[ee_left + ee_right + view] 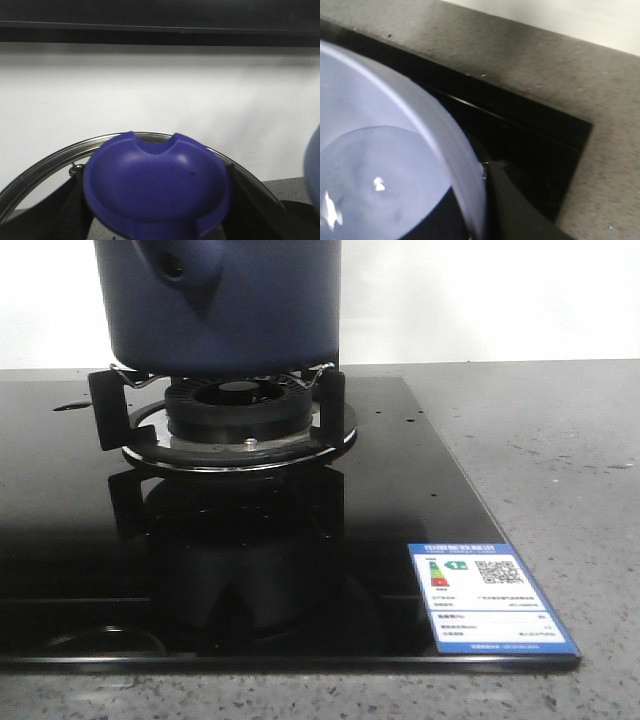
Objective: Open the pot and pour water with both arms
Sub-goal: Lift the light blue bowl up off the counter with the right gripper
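Observation:
The dark navy pot (220, 300) fills the top of the front view, right over the burner (240, 405), its side stub (175, 265) facing the camera. Whether its base touches the trivet I cannot tell. In the right wrist view a pale blue cup holds water (370, 180). My right gripper (480, 210) is shut on the rim (465, 165), with one dark finger (520, 210) outside the wall. My left gripper (157, 200) is shut on the lid's blue knob (155, 185). The lid's metal rim (45, 165) is raised in front of the white wall. Neither gripper shows in the front view.
The black glass hob (80, 540) carries an energy label sticker (490, 600) at its front right corner. Grey stone counter (540, 460) lies to the right and in front. The black trivet prongs (105, 405) stand round the burner. A white wall is behind.

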`<state>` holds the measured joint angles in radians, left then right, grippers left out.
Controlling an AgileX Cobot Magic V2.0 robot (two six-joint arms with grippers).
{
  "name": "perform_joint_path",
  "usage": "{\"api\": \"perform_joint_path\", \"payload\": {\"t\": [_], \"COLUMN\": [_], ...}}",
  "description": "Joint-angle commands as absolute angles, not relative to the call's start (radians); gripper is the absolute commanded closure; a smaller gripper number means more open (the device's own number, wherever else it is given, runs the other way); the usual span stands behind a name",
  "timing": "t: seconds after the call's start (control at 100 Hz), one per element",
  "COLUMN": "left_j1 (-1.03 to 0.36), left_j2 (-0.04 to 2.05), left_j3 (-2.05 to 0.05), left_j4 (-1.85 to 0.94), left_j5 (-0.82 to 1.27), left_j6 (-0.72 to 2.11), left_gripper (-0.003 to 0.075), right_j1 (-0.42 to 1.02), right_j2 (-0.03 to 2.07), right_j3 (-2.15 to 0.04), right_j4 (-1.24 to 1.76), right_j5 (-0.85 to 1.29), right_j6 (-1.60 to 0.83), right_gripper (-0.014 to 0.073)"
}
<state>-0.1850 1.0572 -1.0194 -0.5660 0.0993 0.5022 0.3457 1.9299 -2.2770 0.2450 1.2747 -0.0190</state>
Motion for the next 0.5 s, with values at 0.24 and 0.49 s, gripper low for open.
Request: {"api": "perform_joint_path", "payload": {"t": [0.24,0.49], "left_j1": [-0.18,-0.18], "left_j2": [1.039,1.039], "left_j3": [-1.058,-1.058], "left_j4": [-0.568,-0.568], "left_j5": [0.011,0.009], "left_j6": [0.5,0.5], "left_gripper": [0.0391,0.0391], "right_j1": [0.415,0.448], "right_j2": [1.905,1.885], "right_j3": [-2.325,-2.264], "right_j4": [0.261,0.176], "right_j5": [1.064,0.88], "right_j6": [-0.014,-0.014], "right_gripper": [0.0634,0.0634]}}
